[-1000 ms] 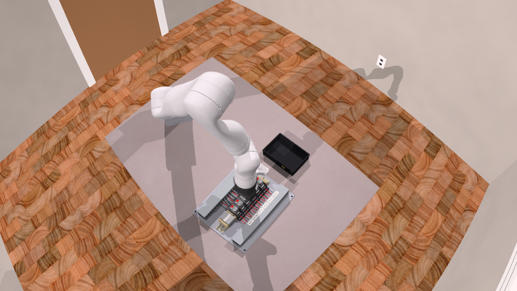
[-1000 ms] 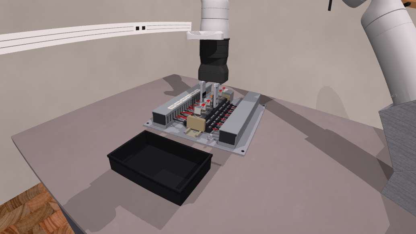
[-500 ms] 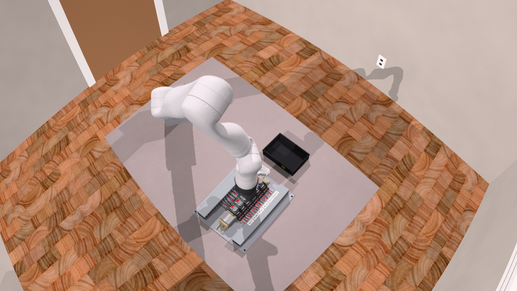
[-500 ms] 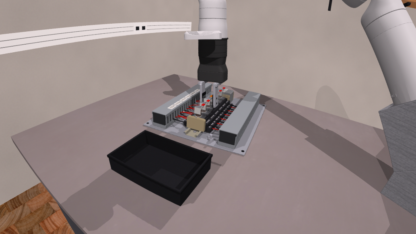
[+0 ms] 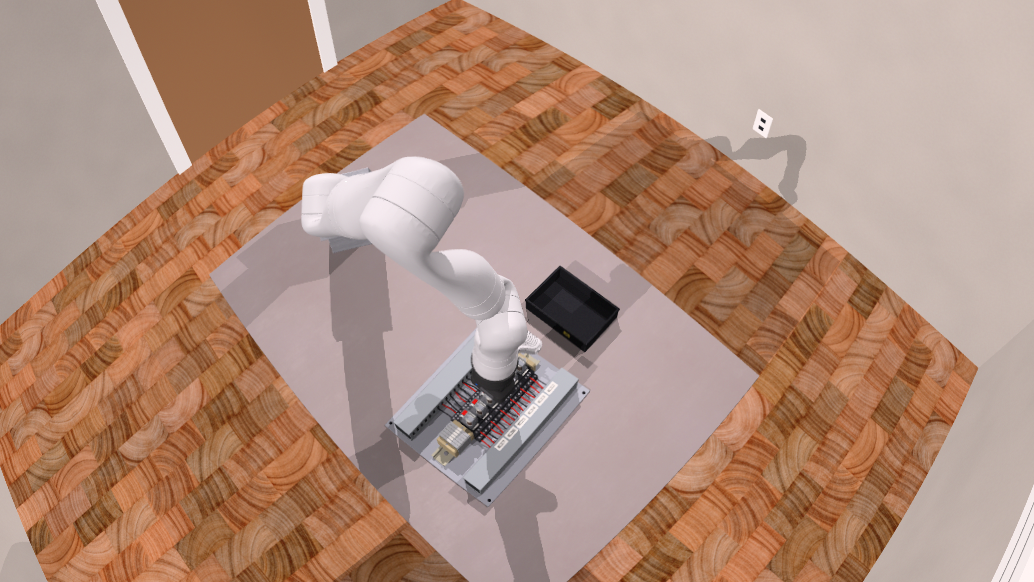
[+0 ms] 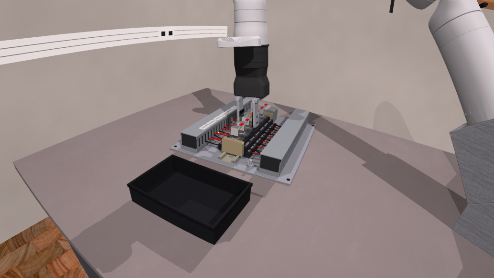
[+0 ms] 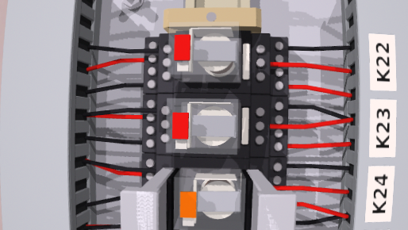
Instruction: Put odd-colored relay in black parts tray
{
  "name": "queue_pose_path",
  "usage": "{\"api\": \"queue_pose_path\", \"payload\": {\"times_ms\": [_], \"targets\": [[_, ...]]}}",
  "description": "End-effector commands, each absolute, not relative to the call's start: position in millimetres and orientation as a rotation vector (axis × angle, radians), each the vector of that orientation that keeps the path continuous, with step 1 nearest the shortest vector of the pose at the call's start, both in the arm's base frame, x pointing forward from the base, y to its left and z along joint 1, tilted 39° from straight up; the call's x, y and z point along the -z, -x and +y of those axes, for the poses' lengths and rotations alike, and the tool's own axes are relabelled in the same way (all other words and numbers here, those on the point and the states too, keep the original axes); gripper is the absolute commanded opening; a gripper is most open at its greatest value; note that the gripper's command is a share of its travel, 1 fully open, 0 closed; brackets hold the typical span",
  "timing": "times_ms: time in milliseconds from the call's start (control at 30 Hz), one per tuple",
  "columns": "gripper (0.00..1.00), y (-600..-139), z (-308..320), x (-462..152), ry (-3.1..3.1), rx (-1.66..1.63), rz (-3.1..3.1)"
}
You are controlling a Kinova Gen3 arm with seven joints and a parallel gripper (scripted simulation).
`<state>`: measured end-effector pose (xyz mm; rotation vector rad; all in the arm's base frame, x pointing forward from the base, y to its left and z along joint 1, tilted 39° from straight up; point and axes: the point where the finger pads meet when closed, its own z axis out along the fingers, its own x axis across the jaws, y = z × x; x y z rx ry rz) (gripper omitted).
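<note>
Tool (image 6: 247, 122) (image 7: 209, 193) open around the orange-buttoned relay (image 6: 250, 114) (image 7: 217, 204), one finger on either side.

We are seeing the arm's elbow (image 5: 416, 198) sitting a little lower in the top view, and the gripper (image 5: 494, 384) (image 6: 246, 123) (image 7: 209, 193) shifting slightly leftward in the exterior view.
</note>
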<state>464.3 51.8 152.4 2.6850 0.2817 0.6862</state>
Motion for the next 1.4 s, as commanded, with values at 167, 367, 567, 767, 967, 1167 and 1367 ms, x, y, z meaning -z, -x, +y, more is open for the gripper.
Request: {"api": "queue_pose_path", "payload": {"times_ms": [167, 367, 567, 767, 967, 1167, 1367], "targets": [[0.0, -464.6, 52.3, -152.7, -2.69, -0.668, 0.279], [0.0, -464.5, 52.1, -152.7, -2.687, -0.677, 0.281], [0.0, -464.1, 52.0, -152.5, -2.681, -0.708, 0.286], [0.0, -464.0, 52.1, -152.4, -2.68, -0.714, 0.288], [0.0, -463.8, 51.9, -152.4, -2.678, -0.724, 0.289], [0.0, -463.4, 51.9, -152.2, -2.673, -0.746, 0.294], [0.0, -463.3, 51.8, -152.2, -2.672, -0.75, 0.294]]}}
